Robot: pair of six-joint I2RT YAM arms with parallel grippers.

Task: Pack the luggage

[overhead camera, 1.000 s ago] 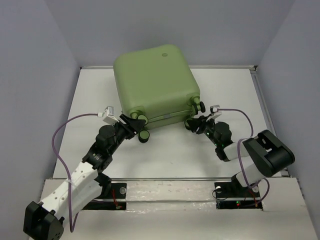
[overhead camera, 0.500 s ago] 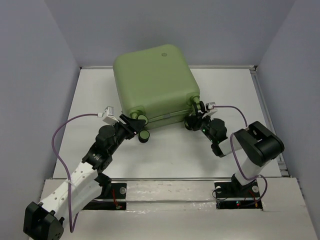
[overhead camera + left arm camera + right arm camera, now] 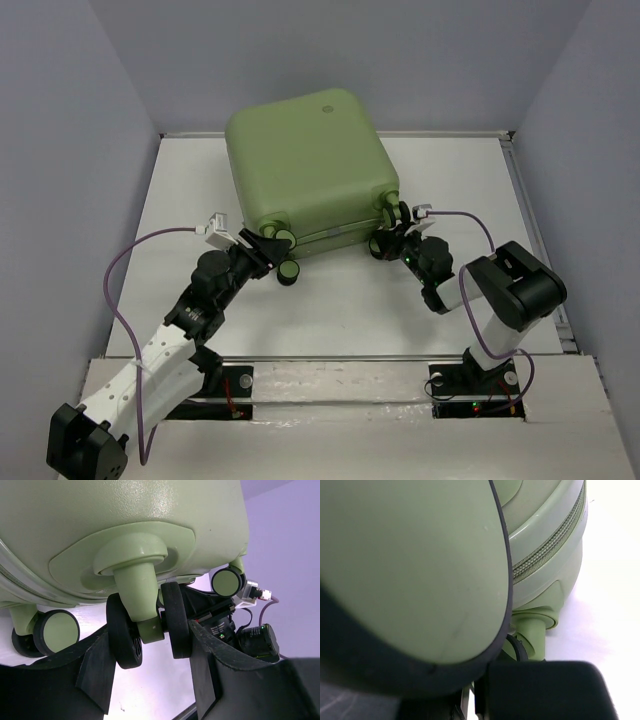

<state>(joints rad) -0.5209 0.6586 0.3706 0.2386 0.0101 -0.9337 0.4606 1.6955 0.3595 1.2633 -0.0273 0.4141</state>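
The left tool has its two fingers clamped on either side of a black twin wheel at the corner of the small light-green hard-shell suitcase directly ahead of it. The suitcase lies zipped shut on the white worktop, just beyond both tools. The right tool is fully closed, nosed against the other near corner. A green-faced, black-rimmed wheel sits right in front of it. Whether it pinches anything cannot be told.

left gripper clamped wide, right gripper closed tight.
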